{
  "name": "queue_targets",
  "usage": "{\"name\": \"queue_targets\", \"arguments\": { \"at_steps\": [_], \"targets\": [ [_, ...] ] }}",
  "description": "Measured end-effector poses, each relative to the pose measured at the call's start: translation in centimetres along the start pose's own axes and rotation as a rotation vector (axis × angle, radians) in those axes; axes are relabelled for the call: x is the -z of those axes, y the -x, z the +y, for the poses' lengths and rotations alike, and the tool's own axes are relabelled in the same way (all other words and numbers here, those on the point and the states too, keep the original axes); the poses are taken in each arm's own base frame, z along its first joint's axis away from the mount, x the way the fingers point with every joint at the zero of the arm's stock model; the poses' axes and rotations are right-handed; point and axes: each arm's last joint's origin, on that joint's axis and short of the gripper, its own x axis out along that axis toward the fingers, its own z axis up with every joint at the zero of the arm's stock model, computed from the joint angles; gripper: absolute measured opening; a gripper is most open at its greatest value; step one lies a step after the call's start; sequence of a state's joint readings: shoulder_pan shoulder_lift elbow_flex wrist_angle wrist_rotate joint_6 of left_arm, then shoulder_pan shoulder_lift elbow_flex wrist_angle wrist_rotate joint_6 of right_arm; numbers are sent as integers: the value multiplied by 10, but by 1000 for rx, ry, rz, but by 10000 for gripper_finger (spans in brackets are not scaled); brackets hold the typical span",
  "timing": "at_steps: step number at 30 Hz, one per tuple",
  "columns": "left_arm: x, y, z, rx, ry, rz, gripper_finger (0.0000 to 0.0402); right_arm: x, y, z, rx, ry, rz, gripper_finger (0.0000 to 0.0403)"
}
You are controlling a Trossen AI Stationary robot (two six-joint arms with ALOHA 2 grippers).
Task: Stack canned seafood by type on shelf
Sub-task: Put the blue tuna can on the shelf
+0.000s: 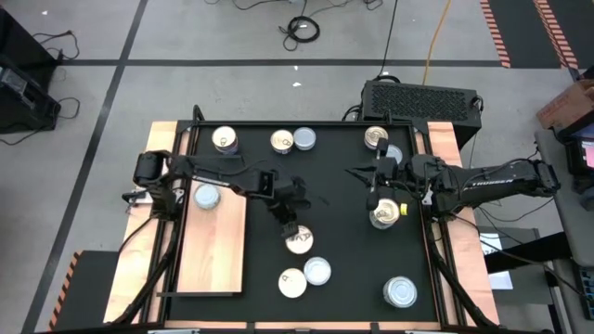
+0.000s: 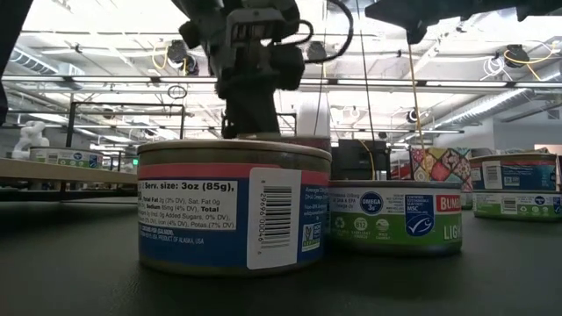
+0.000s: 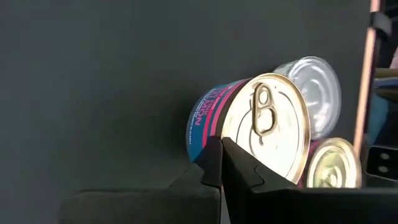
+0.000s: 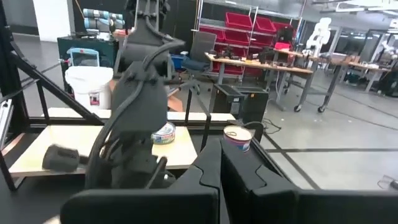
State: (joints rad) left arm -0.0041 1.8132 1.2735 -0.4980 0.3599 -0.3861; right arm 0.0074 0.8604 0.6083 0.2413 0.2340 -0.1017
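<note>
Round flat tins lie scattered on the black mat. One silver-topped tin [image 1: 206, 196] stands on the light wooden shelf board [image 1: 213, 250]. My left gripper [image 1: 290, 229] is shut and sits at the far-left rim of a cream-topped tin [image 1: 299, 241] with a blue and pink label [image 3: 208, 115]. Near that tin are a silver-topped tin [image 1: 317, 270] and a cream-topped one [image 1: 291, 283]. My right gripper [image 1: 371, 195] is shut and hovers behind and to the left of a cream-topped tin with a yellow label [image 1: 383, 215]. My left gripper [image 3: 221, 142] has its shut fingertips at the upper rim [image 3: 231, 118] of the cream-topped tin [image 3: 267, 134], coming down from above. I cannot tell whether they touch it. The tin stands flat on the mat.
More tins stand along the mat's far edge [image 1: 225, 139] [image 1: 282, 141] [image 1: 303, 139] [image 1: 376, 137], and a large silver-topped one [image 1: 401, 291] is near the right front corner. In the low view two tins [image 2: 233, 206] [image 2: 395, 218] stand in front of the left gripper. Most of the board is bare.
</note>
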Motion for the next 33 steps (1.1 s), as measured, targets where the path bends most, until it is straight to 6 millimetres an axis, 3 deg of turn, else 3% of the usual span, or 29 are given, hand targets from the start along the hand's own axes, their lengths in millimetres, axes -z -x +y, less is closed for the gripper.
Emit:
{"name": "queue_targets", "arguments": {
  "at_steps": [7, 14, 21, 33],
  "targets": [
    [-7, 31, -10, 45, -16, -47, 0, 18, -1, 3, -95, 52, 169, 0],
    [-3, 70, -27, 79, -49, -119, 0, 32, -13, 13, -374, 54, 224, 0],
    [23, 103, -45, 51, -28, -58, 0, 44, -37, 21, -455, 51, 194, 0],
    [80, 129, -54, -88, 43, 16, 0, 49, -55, 30, -561, 49, 141, 0]
  ]
}}
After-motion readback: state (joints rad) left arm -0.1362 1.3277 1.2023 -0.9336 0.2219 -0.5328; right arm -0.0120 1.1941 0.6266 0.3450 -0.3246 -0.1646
